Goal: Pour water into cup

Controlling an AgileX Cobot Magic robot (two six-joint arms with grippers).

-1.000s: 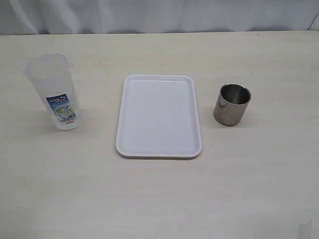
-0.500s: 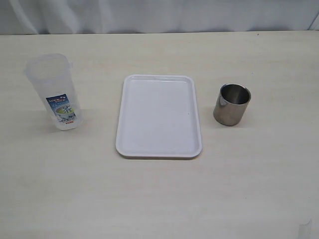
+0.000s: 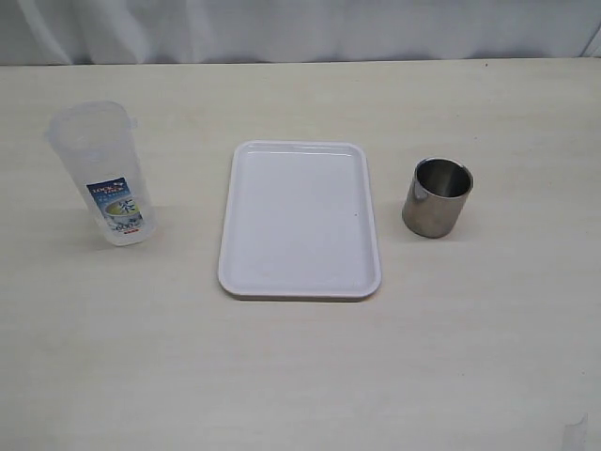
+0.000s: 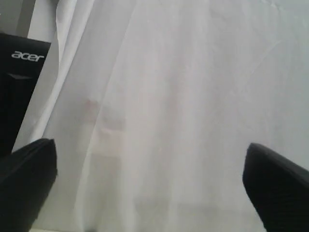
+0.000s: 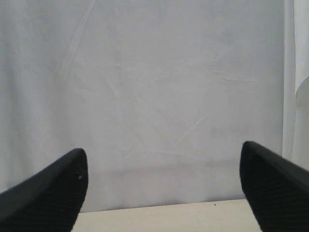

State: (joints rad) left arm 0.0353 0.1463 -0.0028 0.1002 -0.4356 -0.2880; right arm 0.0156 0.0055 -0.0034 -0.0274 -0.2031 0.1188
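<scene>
A: Left gripper (image 4: pixel 149 159), right gripper (image 5: pixel 163 159): spread wide, empty
B: Across table (image 3: pixel 300 376): tray (image 3: pixel 300 221) centre, plastic container (image 3: pixel 99 174) left, cup (image 3: pixel 437 197) right of tray, upright. Risk?
A: Squeezing thin plastic, tipping too fast, missing that small rim; water spilled

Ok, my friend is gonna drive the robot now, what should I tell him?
Left claw: open, holding nothing.
Right claw: open, holding nothing.
Steel cup: upright on the table, right of the white tray.
Plastic container with the blue label: upright, left of the tray. Any water in it is too faint to see.
Done: nothing yet.
Left: pick up the container and pour into the cup.
</scene>
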